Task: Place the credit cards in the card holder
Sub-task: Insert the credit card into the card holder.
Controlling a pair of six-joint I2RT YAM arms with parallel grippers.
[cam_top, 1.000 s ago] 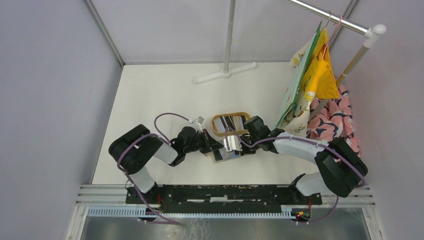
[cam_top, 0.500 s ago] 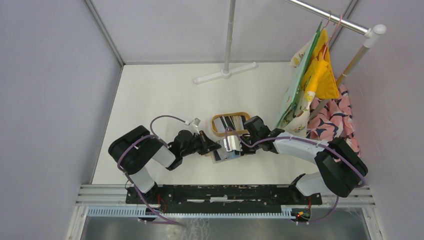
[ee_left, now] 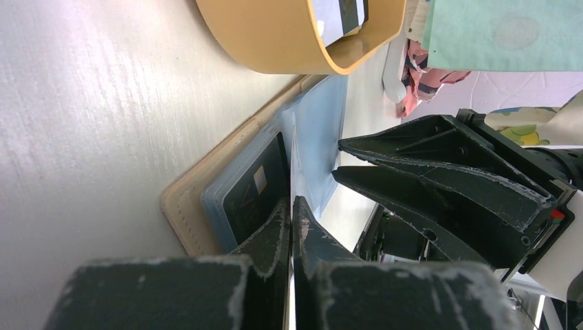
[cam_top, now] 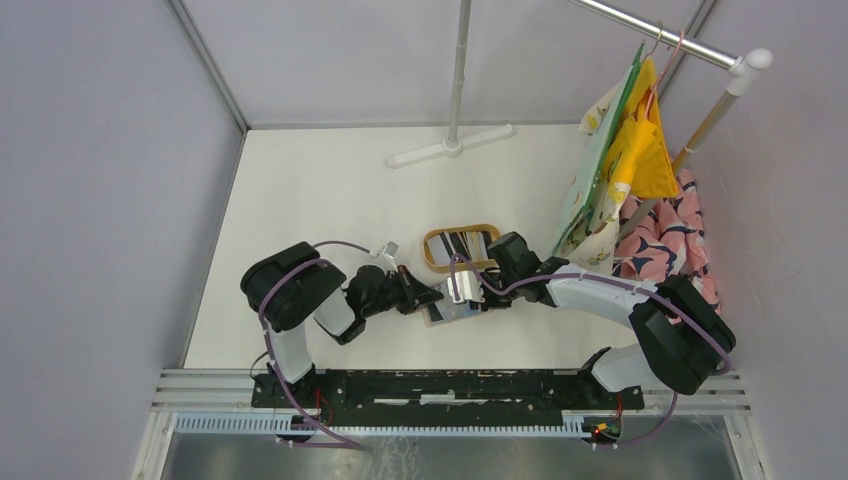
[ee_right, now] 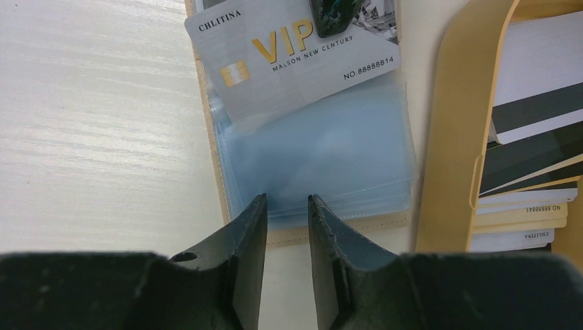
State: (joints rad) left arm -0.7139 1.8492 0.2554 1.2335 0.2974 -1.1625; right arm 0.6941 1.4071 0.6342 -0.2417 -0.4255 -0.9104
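Tan folding card holder (ee_left: 184, 206) lies open on white table (ee_right: 89, 103), betw. tools. Silver-grey VIP credit card (ee_right: 295, 58): long axis across holder, skewed, one long edge in blue sleeve (ee_right: 330, 158). L tool (ee_left: 291, 210) closed, tip on card. R tool (ee_right: 287, 206) part open at holder edge. Oval wooden tray (ee_right: 457, 124) alongside holds striped cards (ee_right: 533, 113).

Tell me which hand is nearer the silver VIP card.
Left. The left hand, shut, touches the silver VIP card; the right hand hangs over the card holder at its opposite end.
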